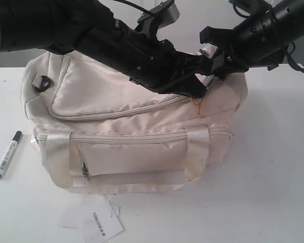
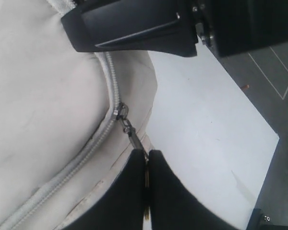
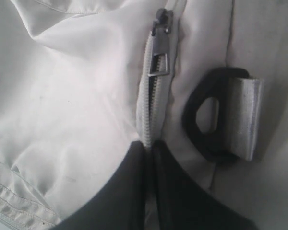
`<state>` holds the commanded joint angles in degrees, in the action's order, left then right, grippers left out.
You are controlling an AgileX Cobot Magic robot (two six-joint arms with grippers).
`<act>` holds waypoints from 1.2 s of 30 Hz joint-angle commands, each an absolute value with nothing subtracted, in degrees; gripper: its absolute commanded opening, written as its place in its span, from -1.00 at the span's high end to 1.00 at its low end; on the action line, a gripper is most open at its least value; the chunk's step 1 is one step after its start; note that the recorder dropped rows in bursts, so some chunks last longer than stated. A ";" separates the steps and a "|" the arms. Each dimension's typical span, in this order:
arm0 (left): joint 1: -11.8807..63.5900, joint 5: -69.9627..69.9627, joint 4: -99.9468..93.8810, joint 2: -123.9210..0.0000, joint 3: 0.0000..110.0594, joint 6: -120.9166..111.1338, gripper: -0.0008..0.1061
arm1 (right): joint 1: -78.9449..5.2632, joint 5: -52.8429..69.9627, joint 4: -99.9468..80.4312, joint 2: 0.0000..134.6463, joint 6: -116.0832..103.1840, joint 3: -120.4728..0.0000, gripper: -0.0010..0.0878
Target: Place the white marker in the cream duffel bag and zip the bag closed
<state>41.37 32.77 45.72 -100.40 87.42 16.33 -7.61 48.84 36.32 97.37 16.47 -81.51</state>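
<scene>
The cream duffel bag (image 1: 126, 152) lies on the white table, its curved top flap zipped along the front. The white marker (image 1: 7, 154) rests on the table left of the bag, apart from both arms. My left gripper (image 2: 147, 152) reaches across to the bag's right end and is shut on the metal zipper pull (image 2: 133, 135), which hangs from its slider (image 2: 120, 111). My right gripper (image 3: 149, 145) is shut on the zipper tape at that same end, below a second slider (image 3: 161, 48) and beside a black strap ring (image 3: 206, 125). In the exterior view the two grippers meet near the bag's upper right corner (image 1: 205, 71).
A white paper tag (image 1: 99, 225) with printed text lies on the table in front of the bag. The front pocket zip (image 1: 84, 169) is partly open. Another black ring (image 1: 42, 82) sits at the bag's left end. The table edge (image 2: 271, 158) drops off beyond the bag's right end.
</scene>
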 joint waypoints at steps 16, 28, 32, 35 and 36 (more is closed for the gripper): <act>41.37 35.61 44.82 -100.40 87.42 16.23 0.99 | -7.61 48.47 36.17 97.37 16.47 -81.51 0.98; 41.37 37.14 37.81 -98.42 87.42 11.97 0.99 | -7.61 48.34 36.18 97.37 16.47 -81.51 0.98; 41.37 38.21 36.81 -98.29 87.42 11.43 0.99 | -7.61 48.13 36.18 97.37 16.47 -81.51 0.98; 41.37 39.01 36.02 -98.29 87.42 11.01 0.99 | -7.61 48.13 36.18 97.37 16.47 -81.51 0.98; 41.37 39.23 35.71 -98.29 87.42 10.76 0.99 | -7.61 48.13 36.18 97.37 16.47 -81.51 0.98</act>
<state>41.37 39.23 35.71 -98.29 87.42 10.76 -7.61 48.13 36.18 97.37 16.47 -81.51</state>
